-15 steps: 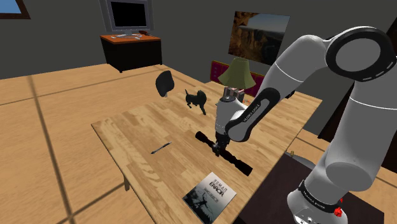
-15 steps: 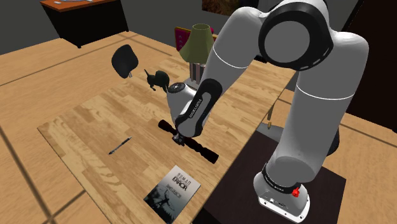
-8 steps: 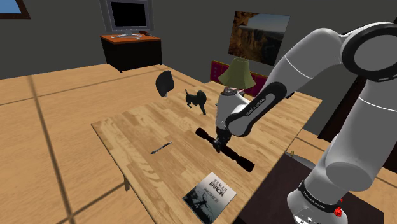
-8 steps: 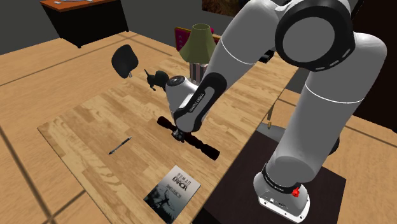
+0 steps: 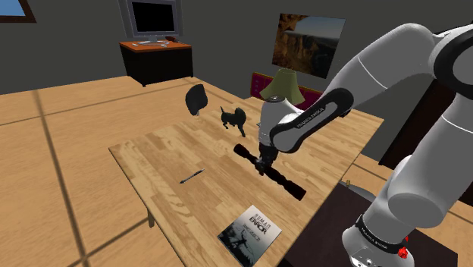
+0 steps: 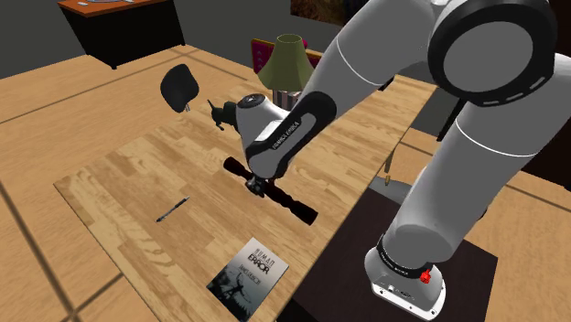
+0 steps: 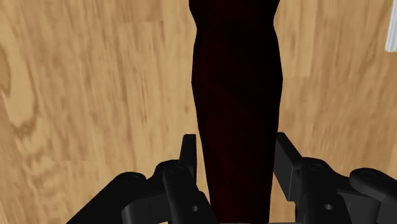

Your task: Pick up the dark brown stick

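We are looking at soft, even light falling from above. The wooden table (image 5: 151, 163) is showing bright and warm in the shoulder view, while the walls (image 5: 76, 45) behind it are sitting dim and grey. The white arm (image 6: 366, 64) is carrying smooth shading, pale on top and greying underneath, without harsh glare. Thin dark bands are crossing the floor (image 5: 15, 152). In the wrist view the stick (image 7: 235, 95) is reading almost black, with a faint red tinge.
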Robot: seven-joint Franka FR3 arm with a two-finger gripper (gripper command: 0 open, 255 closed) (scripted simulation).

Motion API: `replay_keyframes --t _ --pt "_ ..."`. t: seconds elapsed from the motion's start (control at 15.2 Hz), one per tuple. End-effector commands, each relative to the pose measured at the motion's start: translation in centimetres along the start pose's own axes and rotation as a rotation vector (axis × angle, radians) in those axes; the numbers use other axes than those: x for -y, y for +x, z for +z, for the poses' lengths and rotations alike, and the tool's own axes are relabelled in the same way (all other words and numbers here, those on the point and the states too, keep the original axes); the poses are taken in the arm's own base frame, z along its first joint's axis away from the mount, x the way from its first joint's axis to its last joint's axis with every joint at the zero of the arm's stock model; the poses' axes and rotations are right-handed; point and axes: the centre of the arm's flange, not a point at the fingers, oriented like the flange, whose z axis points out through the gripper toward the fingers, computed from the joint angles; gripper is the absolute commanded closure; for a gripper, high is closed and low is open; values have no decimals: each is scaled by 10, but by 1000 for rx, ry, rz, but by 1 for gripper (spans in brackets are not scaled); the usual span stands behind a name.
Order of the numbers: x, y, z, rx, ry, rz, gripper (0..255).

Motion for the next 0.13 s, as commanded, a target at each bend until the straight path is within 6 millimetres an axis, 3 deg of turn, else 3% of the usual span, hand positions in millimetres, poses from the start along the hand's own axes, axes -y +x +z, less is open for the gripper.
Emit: replay_keyframes --t 0.0,0.07 --pt "0 0 -7 0 0 0 255" --pt "0 0 -7 0 0 0 255"
